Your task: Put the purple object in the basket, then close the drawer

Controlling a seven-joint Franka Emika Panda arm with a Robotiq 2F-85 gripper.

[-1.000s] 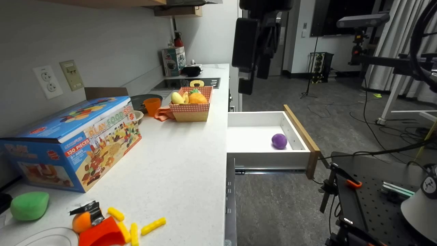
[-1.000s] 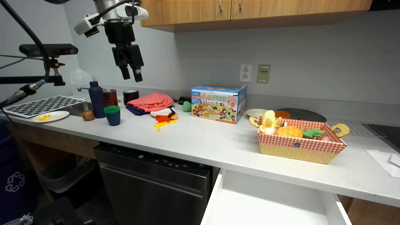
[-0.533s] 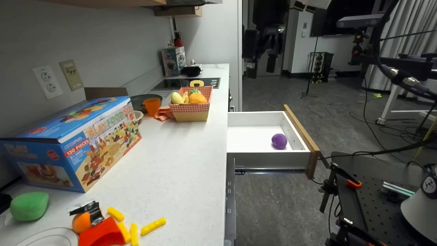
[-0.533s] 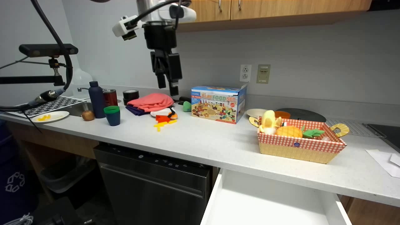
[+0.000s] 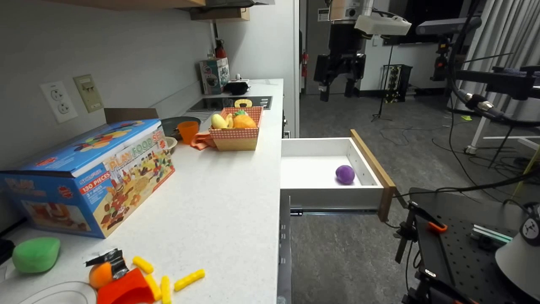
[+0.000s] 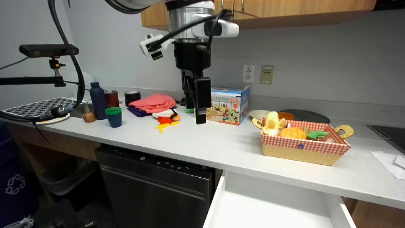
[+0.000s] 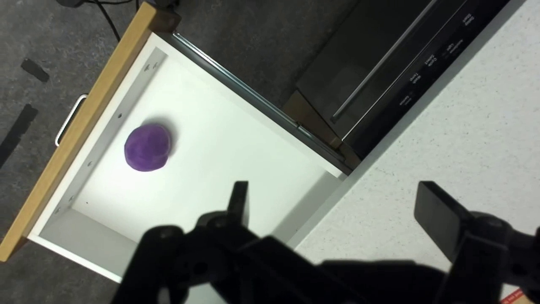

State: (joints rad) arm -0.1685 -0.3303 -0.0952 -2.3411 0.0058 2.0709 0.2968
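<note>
Plainly, the pick comes first: the purple ball (image 7: 147, 147) lies on the floor of the pulled-out drawer (image 7: 219, 169), near its wooden front (image 7: 81, 131), and the tool (image 7: 334, 198) hangs well above with its fingers (image 7: 436, 217) spread wide and nothing between them. In the wrist view the ball sits off to one side of the fingertips, so I would shift toward the drawer's front until it is centred and the fingers clear the counter (image 7: 472, 147), then come straight down. Turn the wrist so the fingers straddle the ball along the front; a finger wedged into the narrow gap there could nudge it away. It looks round enough to roll, so close evenly about its middle and lift past the drawer's walls before swinging to the basket (image 6: 300, 154) on the counter.
</note>
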